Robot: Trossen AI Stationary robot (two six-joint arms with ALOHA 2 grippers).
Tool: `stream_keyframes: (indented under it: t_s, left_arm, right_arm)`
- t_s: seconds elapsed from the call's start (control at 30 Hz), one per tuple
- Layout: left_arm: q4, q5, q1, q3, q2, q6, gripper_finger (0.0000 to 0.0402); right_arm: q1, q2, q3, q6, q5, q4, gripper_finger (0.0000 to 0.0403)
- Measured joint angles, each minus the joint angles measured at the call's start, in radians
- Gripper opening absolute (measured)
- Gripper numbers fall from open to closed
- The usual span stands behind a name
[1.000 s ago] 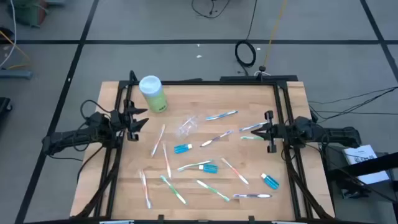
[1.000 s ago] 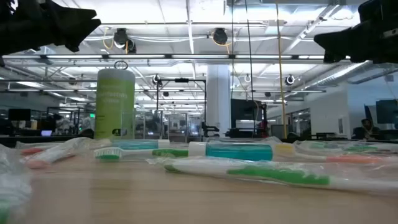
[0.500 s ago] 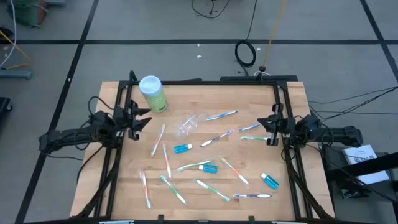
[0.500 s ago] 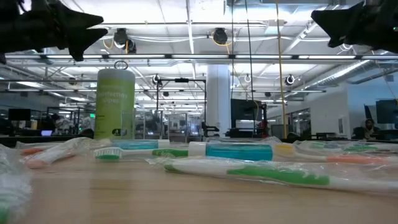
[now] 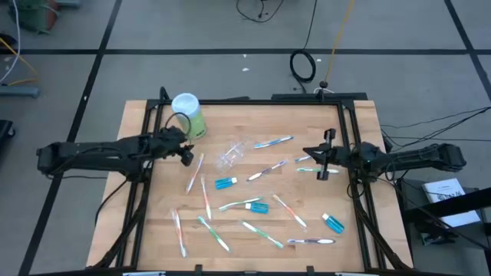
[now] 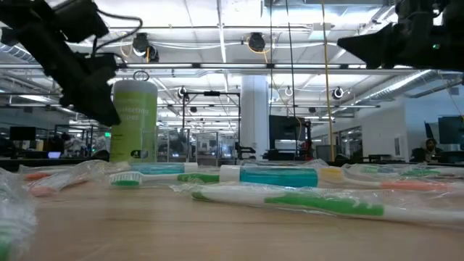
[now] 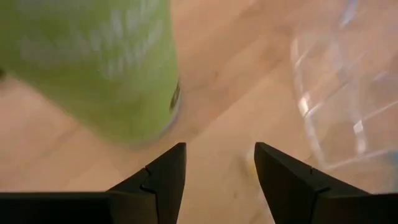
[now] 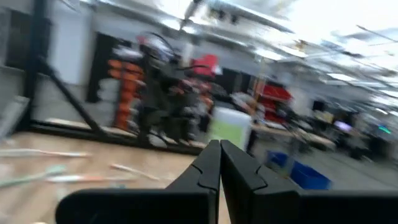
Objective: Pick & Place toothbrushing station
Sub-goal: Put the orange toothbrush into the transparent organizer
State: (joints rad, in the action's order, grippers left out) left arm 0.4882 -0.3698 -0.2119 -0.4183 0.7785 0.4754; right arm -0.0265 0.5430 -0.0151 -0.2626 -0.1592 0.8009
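- High view: left gripper (image 5: 184, 153) open, empty, just in front of green bottle (image 5: 189, 116); clear cup (image 5: 229, 156) lying right of it.
- Reach past bottle, straddle cup rim squarely before closing.
- Right gripper (image 5: 323, 156) closed, empty, waiting above toothbrushes (image 5: 310, 157) at right.

Upright green bottle (image 5: 189, 116), wooden table (image 5: 253, 239)
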Motion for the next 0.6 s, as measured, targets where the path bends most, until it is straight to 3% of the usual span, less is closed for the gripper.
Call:
stream_keyframes:
  t_s: [0.23, 0.6]
  left_arm:
    - [-0.053, 0.032, 0.000, -0.001, 0.086, 0.147, 0.0195]
    - [-0.094, 0.100, 0.000, -0.002, 0.241, 0.272, 0.0195]
  right_arm:
    - [0.000, 0.030, 0.000, 0.057, -0.212, 0.012, 0.0004]
    - [0.000, 0.031, 0.000, 0.067, -0.233, 0.010, 0.0004]
